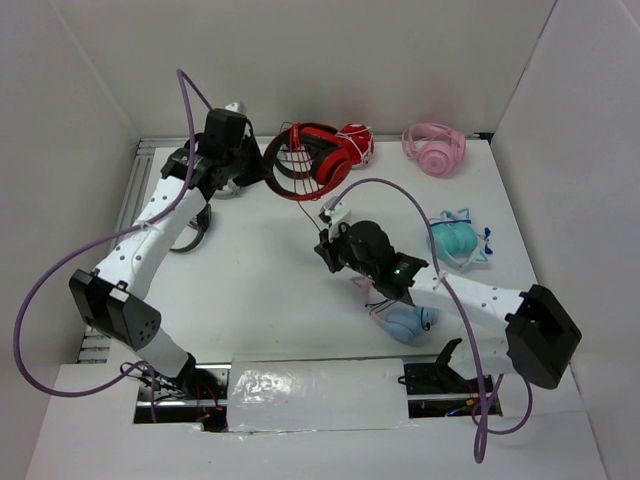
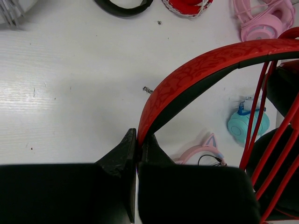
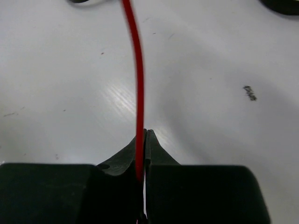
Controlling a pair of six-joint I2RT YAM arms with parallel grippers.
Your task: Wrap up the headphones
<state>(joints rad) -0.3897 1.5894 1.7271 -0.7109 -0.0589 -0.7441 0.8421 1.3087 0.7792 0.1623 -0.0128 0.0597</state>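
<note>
- Holds the headphones (image 1: 318,160) by the headband (image 2: 196,70), pinched tight in the closed left end effector (image 2: 136,151), with the earcups off to its right.
- Pinches the thin red cable (image 3: 138,70) in the shut right end effector (image 3: 143,154), the line running straight ahead of its tips.
- Looks mid-wrap: shows several cable strands crossing under the headband, just right of the left end effector.
- Calls next for carrying the cable around the band again, kept taut and not slipping from the tips.
- Counts about eight sets over the bench (image 1: 250,290): the held pair, a compact red pair (image 1: 357,143), one pink pair (image 1: 433,150), one teal pair (image 1: 455,240), one blue pair (image 1: 405,322), two black pairs, one white-grey pair.
- Counts two arms.
</note>
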